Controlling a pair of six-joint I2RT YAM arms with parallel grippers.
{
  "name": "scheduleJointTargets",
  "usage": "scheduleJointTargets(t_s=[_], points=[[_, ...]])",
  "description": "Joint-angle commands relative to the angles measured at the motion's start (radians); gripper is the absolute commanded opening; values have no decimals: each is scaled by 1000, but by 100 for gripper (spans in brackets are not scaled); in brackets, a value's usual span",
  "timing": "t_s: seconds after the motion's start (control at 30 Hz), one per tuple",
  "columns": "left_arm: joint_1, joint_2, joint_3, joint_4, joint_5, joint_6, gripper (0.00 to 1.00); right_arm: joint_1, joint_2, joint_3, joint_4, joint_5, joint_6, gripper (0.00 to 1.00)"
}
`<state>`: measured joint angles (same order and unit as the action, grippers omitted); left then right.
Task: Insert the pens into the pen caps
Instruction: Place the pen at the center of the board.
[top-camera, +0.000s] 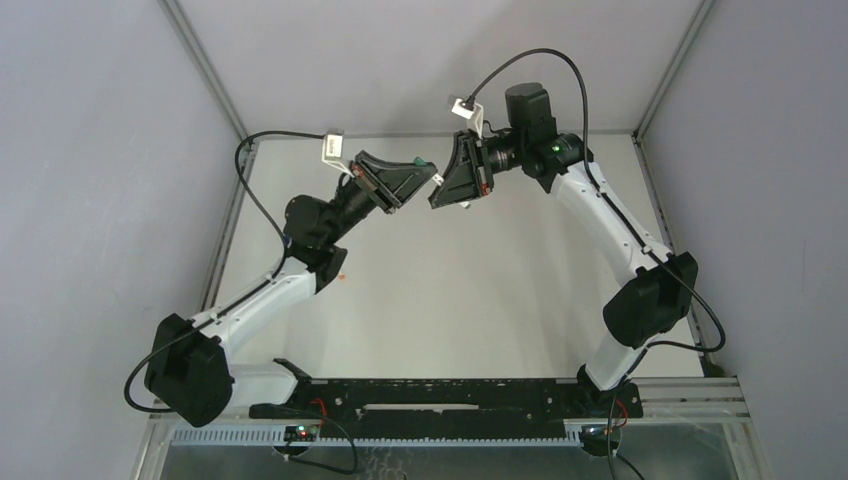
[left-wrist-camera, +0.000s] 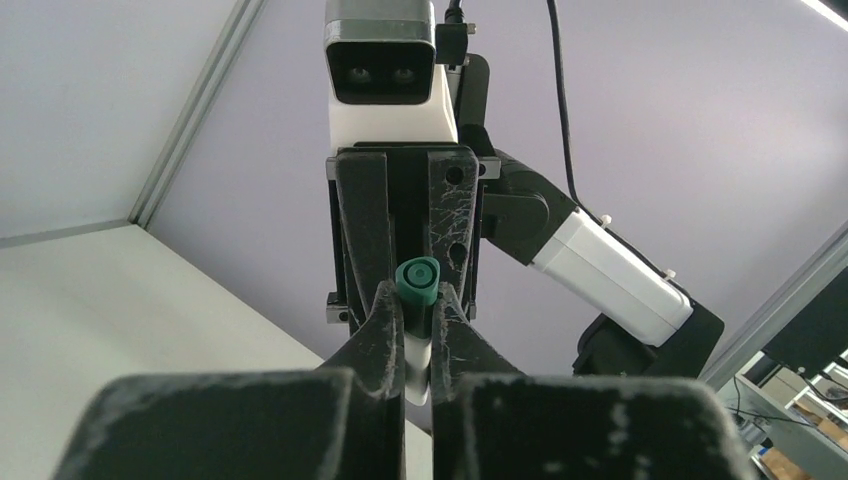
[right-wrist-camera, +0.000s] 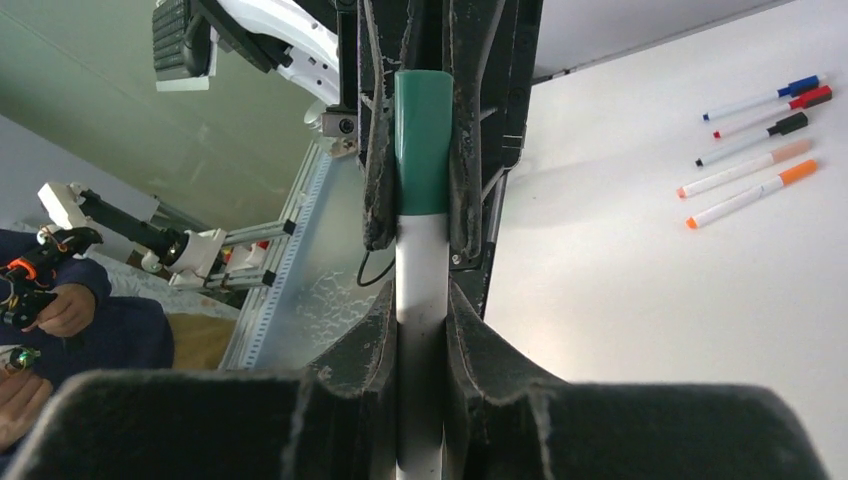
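Observation:
Both grippers meet in the air above the table's far middle. A white-barrelled pen (right-wrist-camera: 420, 270) runs up out of my right gripper (right-wrist-camera: 421, 320), which is shut on the barrel. Its far end sits in a green pen cap (right-wrist-camera: 422, 140), and the left gripper's fingers (right-wrist-camera: 376, 150) press on both sides of that cap. In the left wrist view my left gripper (left-wrist-camera: 418, 330) is shut on the green cap (left-wrist-camera: 417, 280), with white barrel showing below it. From above, the left gripper (top-camera: 426, 172) and right gripper (top-camera: 441, 187) nearly touch, and the pen is partly visible between them.
Several capped pens (right-wrist-camera: 770, 130) with blue, red, black, pinkish and orange caps lie side by side on the white table (right-wrist-camera: 640, 300). A small orange speck (top-camera: 342, 277) lies by the left arm. A person's hands (right-wrist-camera: 40, 300) show beyond the aluminium rail (right-wrist-camera: 275, 260).

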<state>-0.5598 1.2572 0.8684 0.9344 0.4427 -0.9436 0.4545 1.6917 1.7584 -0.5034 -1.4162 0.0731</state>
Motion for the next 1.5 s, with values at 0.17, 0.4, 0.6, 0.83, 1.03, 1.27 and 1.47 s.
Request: scheduleJointTargets(t_s=[0.17, 0.4, 0.6, 0.83, 1.03, 1.27, 1.47], points=[[-3, 2, 24, 22, 17, -17, 0, 0, -33, -35, 9, 79, 24, 50], [78, -51, -115, -143, 2, -19, 0, -65, -38, -112, -122, 111, -116, 60], [152, -134, -179, -645, -136, 235, 0, -91, -156, -288, -283, 280, -506, 63], [324, -60, -183, -990, -211, 313, 0, -161, -194, -424, -284, 312, -600, 64], [418, 87, -74, -1197, -270, 432, 0, -180, -181, -435, -284, 298, -602, 63], [473, 269, 114, -1431, -337, 557, 4, -181, -172, -451, -269, 293, -599, 63], [500, 421, 263, -1497, -335, 596, 19, -181, -165, -453, -266, 288, -592, 63]])
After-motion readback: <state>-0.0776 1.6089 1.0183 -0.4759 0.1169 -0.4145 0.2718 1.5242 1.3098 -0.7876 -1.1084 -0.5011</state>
